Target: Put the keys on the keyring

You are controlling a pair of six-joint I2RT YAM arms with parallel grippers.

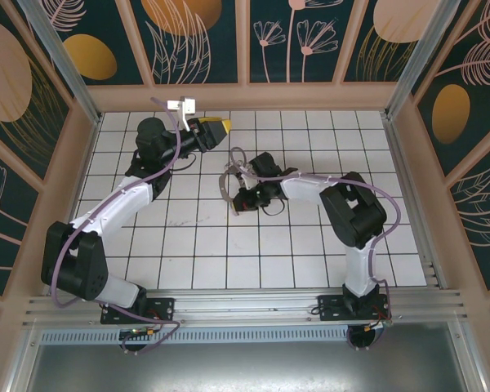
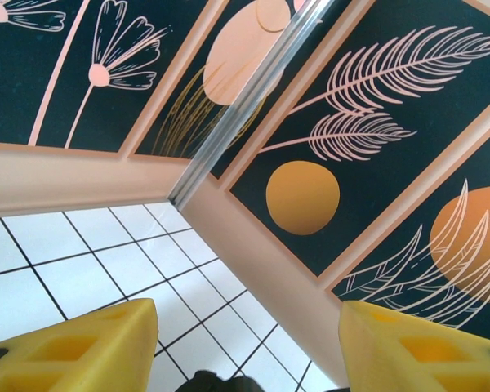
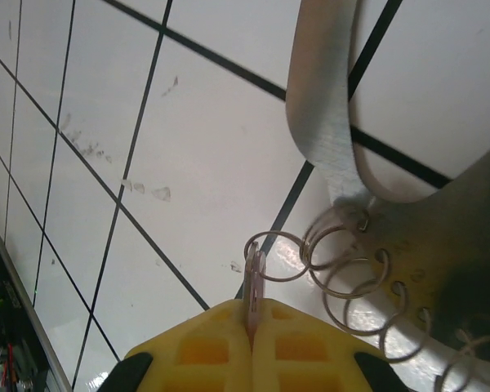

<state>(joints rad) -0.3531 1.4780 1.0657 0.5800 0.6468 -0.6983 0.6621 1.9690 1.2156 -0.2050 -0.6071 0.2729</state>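
We see left yellow tool (image 2: pixel 245 317) spread wide | right yellow tool (image 3: pixel 251 310) pinching tiny key with pale lilac tag (image 3: pixel 254 278) | key just beside big thin brownish ring (image 1: pixel 224 186)

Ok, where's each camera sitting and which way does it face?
Top external: high behind, looking down on table, left arm, right arm.
Left wrist: aimed at a wall corner; open left jaws below.
Right wrist: close over the table; right jaws shut on the key by the keyring.
Top and right wrist share the keyring.
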